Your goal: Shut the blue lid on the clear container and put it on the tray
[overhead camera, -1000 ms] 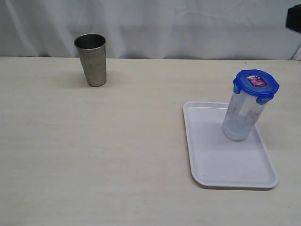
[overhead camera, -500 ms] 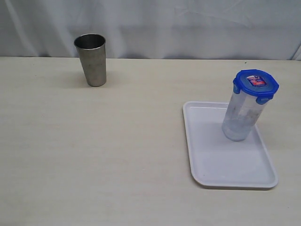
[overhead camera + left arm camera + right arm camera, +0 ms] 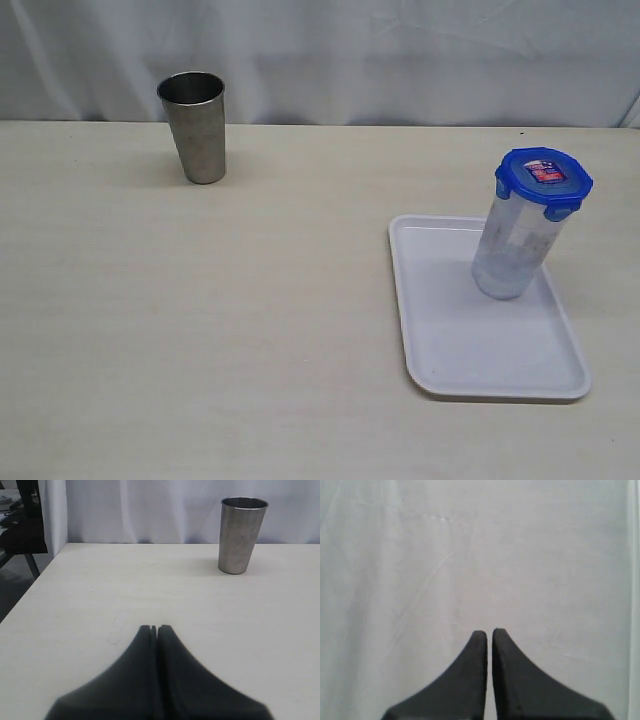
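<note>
The clear container [image 3: 512, 250] stands upright on the far part of the white tray [image 3: 470, 350], at the right of the exterior view. The blue lid [image 3: 544, 176] sits on top of it with its red-and-white sticker facing up. Neither arm shows in the exterior view. In the left wrist view my left gripper [image 3: 154, 628] is shut with nothing in it, low over the bare table. My right gripper [image 3: 489, 632] is shut and empty too, facing only the white curtain.
A steel cup [image 3: 194, 126] stands at the back left of the table, and the same steel cup [image 3: 241, 535] shows ahead of the left gripper. A white curtain [image 3: 400, 50] hangs behind the table. The table's left edge [image 3: 35, 585] drops off beside the left gripper.
A dark part of the right arm at the top right corner of the exterior view one second ago has gone out of view. Container, lid and tray have not moved.
</note>
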Action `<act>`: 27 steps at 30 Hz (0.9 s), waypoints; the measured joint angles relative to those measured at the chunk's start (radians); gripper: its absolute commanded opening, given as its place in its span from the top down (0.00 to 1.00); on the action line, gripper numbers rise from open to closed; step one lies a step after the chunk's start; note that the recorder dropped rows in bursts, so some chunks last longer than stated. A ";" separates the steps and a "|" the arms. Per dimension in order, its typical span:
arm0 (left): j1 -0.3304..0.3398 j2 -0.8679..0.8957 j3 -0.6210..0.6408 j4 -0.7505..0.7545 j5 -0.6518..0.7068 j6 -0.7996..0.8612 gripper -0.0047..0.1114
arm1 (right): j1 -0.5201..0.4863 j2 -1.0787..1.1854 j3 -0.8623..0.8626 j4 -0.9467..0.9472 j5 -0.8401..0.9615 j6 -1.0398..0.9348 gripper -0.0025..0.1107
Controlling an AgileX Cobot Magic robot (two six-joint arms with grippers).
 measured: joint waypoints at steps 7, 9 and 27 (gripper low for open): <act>0.000 0.000 0.000 0.000 0.000 0.000 0.96 | -0.090 -0.078 0.145 -0.004 0.016 0.000 0.94; 0.000 0.000 0.000 0.000 0.000 0.000 0.96 | -0.089 -0.078 0.145 -0.004 0.096 0.000 0.94; 0.000 0.000 0.000 0.000 0.000 0.000 0.96 | -0.089 -0.078 0.148 -0.161 0.569 0.132 0.94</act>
